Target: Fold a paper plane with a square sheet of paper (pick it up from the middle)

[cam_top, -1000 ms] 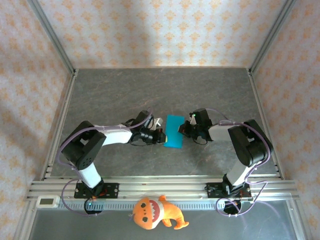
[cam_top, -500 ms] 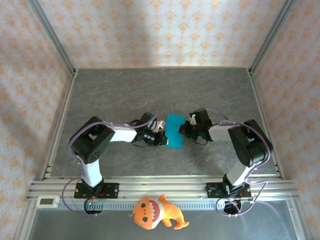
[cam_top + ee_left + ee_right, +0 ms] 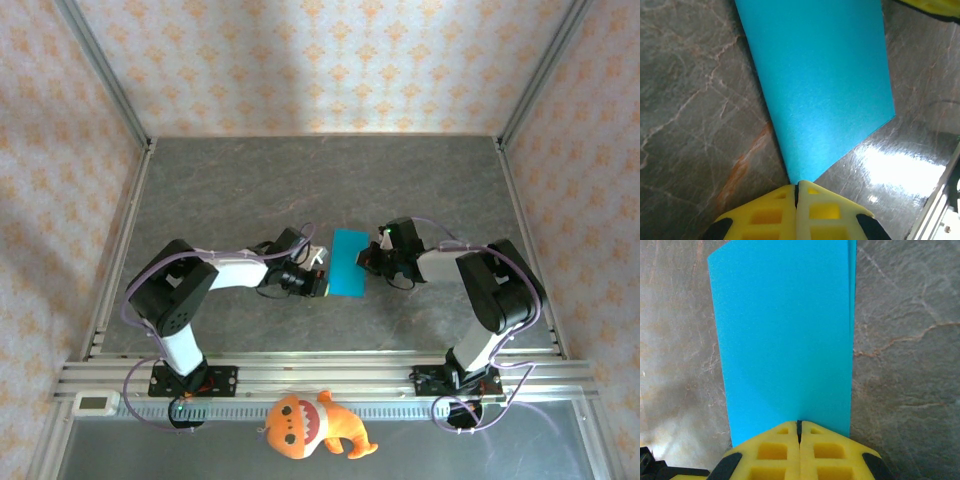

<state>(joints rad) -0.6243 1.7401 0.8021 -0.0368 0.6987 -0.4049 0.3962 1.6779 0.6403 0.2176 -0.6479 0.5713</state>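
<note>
1. Cyan-blue thin paper sheet (image 3: 348, 262), seen from above as an upright rectangle, lies flat on a dark grey, marble-patterned table (image 3: 300, 190), near the middle and between the two robot arms.
2. Left gripper (image 3: 320, 284), with blocky yellow foam fingertips, reaches in from the left and meets the sheet at its near left corner.
3. Left wrist view: the two yellow pads (image 3: 775, 210) of the left gripper (image 3: 796, 189) are pressed together with no gap. One pointed corner of the blue paper (image 3: 820, 85) runs right up to the seam between them. The sheet faces the camera flat rather than edge-on, so nothing reads as pinched between the pads.
4. Right gripper (image 3: 368, 258) comes in from the right and touches the sheet's right edge, about halfway along it.
5. Right wrist view: the right gripper (image 3: 799, 424) is also fully closed, its yellow tips lying over the near edge of the blue paper (image 3: 785, 340). I cannot tell whether they press down on it.
6. Along the sheet's right edge in that view, a thin strip of a second blue layer peeks out, so the paper looks doubled over.
7. An orange plush toy (image 3: 310, 425) with a toothy mouth sits at the front, beyond the metal rail (image 3: 330, 372), well apart from the paper.
</note>
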